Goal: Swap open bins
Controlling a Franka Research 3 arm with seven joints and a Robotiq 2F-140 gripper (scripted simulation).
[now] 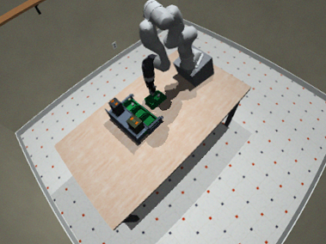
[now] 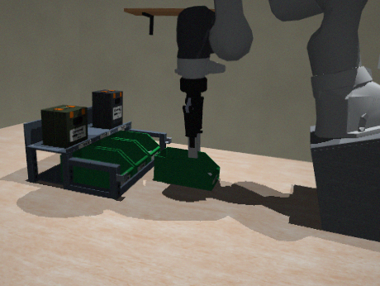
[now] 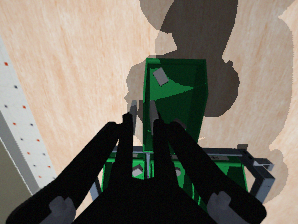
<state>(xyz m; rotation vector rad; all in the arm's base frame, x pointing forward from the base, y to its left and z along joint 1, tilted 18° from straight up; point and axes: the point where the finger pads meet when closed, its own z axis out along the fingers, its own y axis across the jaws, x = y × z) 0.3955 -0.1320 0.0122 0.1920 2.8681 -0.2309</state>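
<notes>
Dim walls, brighter table [image 1: 175, 143] [image 2: 173, 248] [image 3: 90, 45]; hard-edged shadows across its top; slight grain, jagged edges.

The robot is wearing smooth, pale grey rounded arm segments [image 1: 150, 36] [image 2: 231, 35], meeting a bulky black wrist section [image 1: 148, 65] [image 2: 193, 30] and a light grey collar [image 2: 194, 67]; slim black linkages [image 3: 95, 167] are ending in grey fingertips [image 2: 193, 150].

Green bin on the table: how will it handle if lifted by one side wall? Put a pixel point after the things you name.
Green bin [image 1: 159, 101] [image 2: 178, 170] [image 3: 172, 91] looks stiff: straight, unbowed walls. Likely to roll sideways, since a side-wall grip is off-centre. The grey block [image 3: 160, 76] inside appears loose and might slide if tilted.
</notes>
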